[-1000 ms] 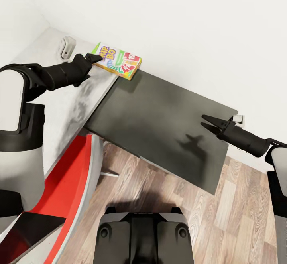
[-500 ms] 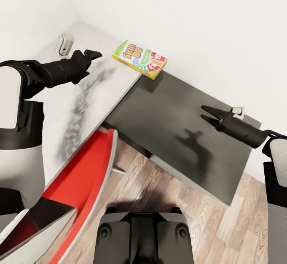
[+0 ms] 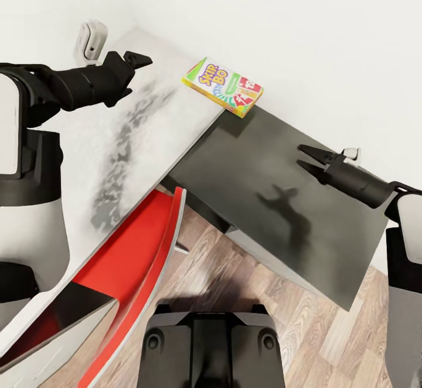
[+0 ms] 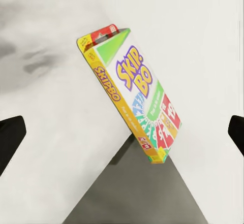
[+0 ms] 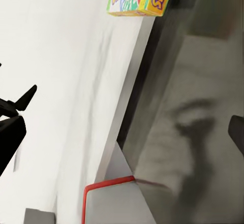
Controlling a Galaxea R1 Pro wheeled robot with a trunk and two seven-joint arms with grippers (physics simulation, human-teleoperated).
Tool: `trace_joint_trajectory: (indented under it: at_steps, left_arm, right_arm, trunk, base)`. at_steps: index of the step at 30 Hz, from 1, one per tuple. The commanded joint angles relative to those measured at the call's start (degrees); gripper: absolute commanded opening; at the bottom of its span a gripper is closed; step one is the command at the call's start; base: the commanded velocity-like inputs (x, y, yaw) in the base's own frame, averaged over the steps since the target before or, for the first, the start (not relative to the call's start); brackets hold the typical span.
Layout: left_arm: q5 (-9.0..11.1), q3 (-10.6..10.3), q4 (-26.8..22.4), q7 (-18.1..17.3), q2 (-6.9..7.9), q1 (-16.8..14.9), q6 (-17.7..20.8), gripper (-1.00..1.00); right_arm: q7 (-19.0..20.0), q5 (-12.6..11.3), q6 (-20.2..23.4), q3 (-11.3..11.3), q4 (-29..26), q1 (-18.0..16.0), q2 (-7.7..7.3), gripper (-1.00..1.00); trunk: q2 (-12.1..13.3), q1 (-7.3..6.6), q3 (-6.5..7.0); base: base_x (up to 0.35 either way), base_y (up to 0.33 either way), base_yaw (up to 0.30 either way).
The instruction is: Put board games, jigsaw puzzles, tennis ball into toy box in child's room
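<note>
My left gripper (image 3: 139,60) hangs over the light-grey desk top (image 3: 135,136), fingers look parted, empty. Right gripper (image 3: 310,159) is spread too, nothing in it, above the dark lower top (image 3: 281,194). Skip-Bo box (image 3: 223,87) lies flat by the white wall, w/ one corner past the grey top's edge. Red chair (image 3: 126,259) is cut off at the frame edge, wood floor below.

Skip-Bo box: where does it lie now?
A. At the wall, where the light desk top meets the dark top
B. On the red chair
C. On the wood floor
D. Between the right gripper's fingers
A: the Skip-Bo box lies flat at the wall, straddling that seam, with both grippers apart from it.
</note>
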Motion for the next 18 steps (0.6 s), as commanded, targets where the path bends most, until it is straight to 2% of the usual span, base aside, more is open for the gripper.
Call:
trace_joint_trajectory:
  at_steps: [1, 3, 6, 8, 9, 12, 18]
  left_arm:
    - [0.5, -0.1, 0.0, 0.6, 0.02, -0.1, 0.0, 1.0]
    - [1.2, -0.2, 0.0, 2.7, -1.42, -1.0, 0.2, 1.0]
    - [1.7, -0.2, 0.0, 4.3, -2.22, -1.3, 0.2, 1.0]
    - [2.9, -0.3, 0.0, 7.8, -3.8, -1.8, 0.3, 1.0]
    - [2.9, -0.3, 0.0, 7.8, -3.8, -1.8, 0.3, 1.0]
    - [4.5, -0.3, 0.0, 10.9, -4.99, -2.2, 0.4, 1.0]
    - [7.6, -0.4, -0.1, 14.9, -6.07, -4.3, 0.4, 1.0]
  right_arm:
    - [0.6, 0.6, 0.2, -0.1, 0.0, -0.1, 0.0, 1.0]
    - [0.0, 0.5, 0.2, -0.4, 0.5, -0.8, 0.13, 1.0]
    - [-0.2, 0.5, 0.2, -0.5, 1.0, -1.2, 0.2, 1.0]
    - [-0.5, 0.4, 0.2, -0.7, 2.1, -1.8, 0.41, 1.0]
    - [-0.5, 0.4, 0.2, -0.7, 2.1, -1.8, 0.41, 1.0]
    - [-0.5, 0.3, 0.2, -0.8, 3.4, -2.7, 1.11, 1.0]
    - [-0.2, -0.1, -3.7, -0.8, 6.2, -4.2, 2.86, 1.0]
  trunk:
    - [-0.1, 0.03, -0.07]
    - [-0.1, 0.03, -0.07]
    - [-0.1, 0.03, -0.07]
    - [-0.1, 0.03, -0.07]
    - [-0.1, 0.03, -0.07]
    - [-0.1, 0.03, -0.07]
    - [-0.1, 0.03, -0.07]
  base:
    - [0.0, 0.0, 0.047]
    - [0.0, 0.0, 0.034]
    - [0.0, 0.0, 0.026]
    - [0.0, 0.0, 0.017]
    - [0.0, 0.0, 0.015]
    - [0.0, 0.0, 0.011]
    - [0.0, 0.0, 0.006]
